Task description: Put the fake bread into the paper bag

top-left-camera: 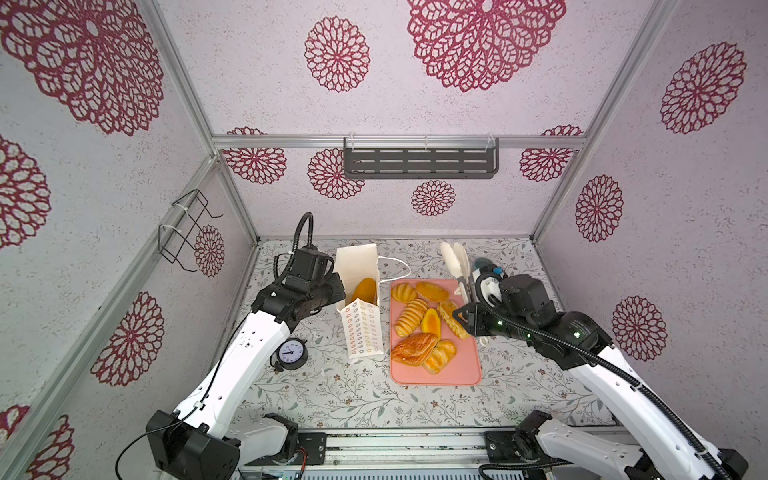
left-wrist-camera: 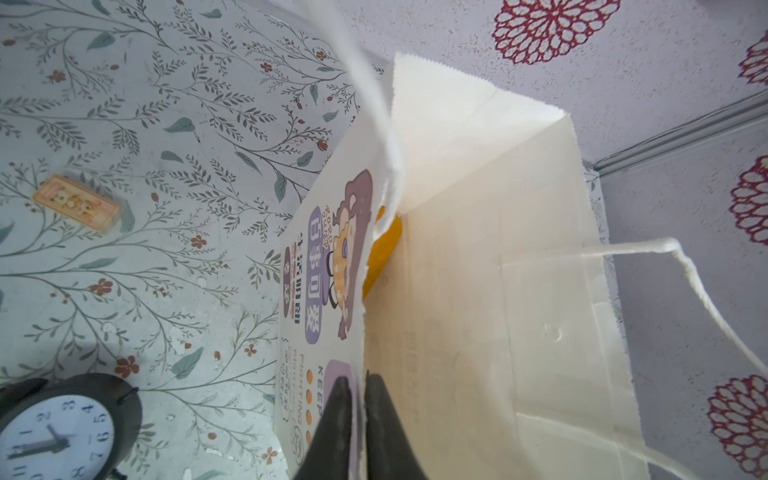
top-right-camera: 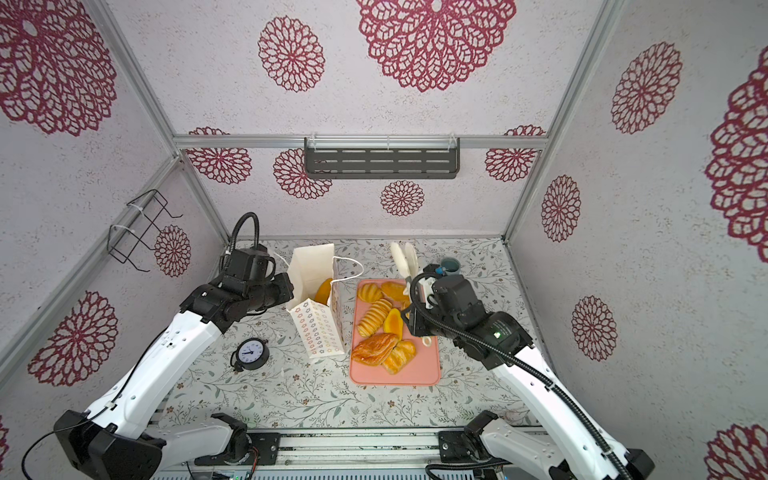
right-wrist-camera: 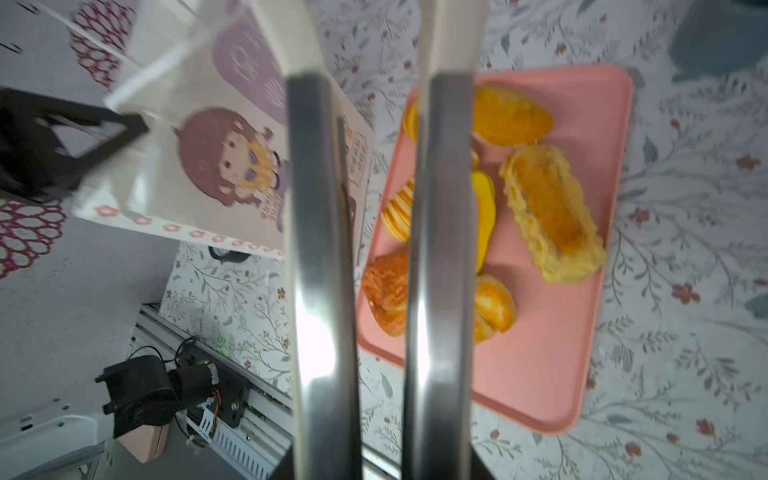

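Progress: one fake bread (top-left-camera: pixel 365 289) sits inside the paper bag (top-left-camera: pixel 361 332). Seven pieces remain on the pink tray (top-left-camera: pixel 457 370), at the bag's 3 o'clock. The bag stands upright on the worktop (top-left-camera: pixel 332 395), mouth open.

Left gripper (left-wrist-camera: pixel 359 388): fingers straddle the bag's wide wall with a narrow gap; cannot tell whether they pinch it.

Right gripper (top-left-camera: pixel 473 297): fingers pressed onto tongs (top-left-camera: pixel 453 257), which are empty, at the tray's 1 o'clock.

Bag print: "KEEP", "FIGHTING", Chinese characters, cartoon girl.

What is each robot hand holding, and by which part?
The right gripper holds tongs by their metal arms. The left gripper's jaws straddle the paper bag's wall at its rim; gripping or not, I cannot tell.
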`<state>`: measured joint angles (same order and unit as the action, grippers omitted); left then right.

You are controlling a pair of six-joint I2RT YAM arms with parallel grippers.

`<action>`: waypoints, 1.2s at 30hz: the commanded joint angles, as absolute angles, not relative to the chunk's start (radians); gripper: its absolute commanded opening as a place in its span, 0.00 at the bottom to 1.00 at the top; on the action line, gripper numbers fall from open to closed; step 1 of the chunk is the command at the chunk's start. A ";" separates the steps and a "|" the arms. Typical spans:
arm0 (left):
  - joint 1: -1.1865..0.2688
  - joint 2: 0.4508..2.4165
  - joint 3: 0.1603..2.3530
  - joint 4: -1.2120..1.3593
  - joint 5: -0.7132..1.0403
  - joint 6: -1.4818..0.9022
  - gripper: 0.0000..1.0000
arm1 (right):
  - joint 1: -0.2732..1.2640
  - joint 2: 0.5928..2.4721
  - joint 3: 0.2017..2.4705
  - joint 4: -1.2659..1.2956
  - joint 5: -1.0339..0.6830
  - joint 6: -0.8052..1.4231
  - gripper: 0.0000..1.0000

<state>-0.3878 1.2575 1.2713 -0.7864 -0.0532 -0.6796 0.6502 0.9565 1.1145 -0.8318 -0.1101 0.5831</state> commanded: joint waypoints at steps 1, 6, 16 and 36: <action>-0.393 1.266 1.301 -0.799 -0.055 -0.664 0.32 | 0.646 0.898 1.034 -0.823 -0.135 0.663 0.29; -0.393 1.248 1.291 -0.785 -0.052 -0.676 0.61 | 0.646 0.871 0.943 -0.855 -0.167 0.680 0.28; -0.399 1.199 1.242 -0.772 -0.050 -0.683 0.81 | 0.646 0.846 0.871 -0.934 -0.221 0.712 0.27; -0.400 1.169 1.195 -0.744 -0.050 -0.687 0.88 | 0.646 0.920 0.840 -0.995 -0.379 0.696 0.39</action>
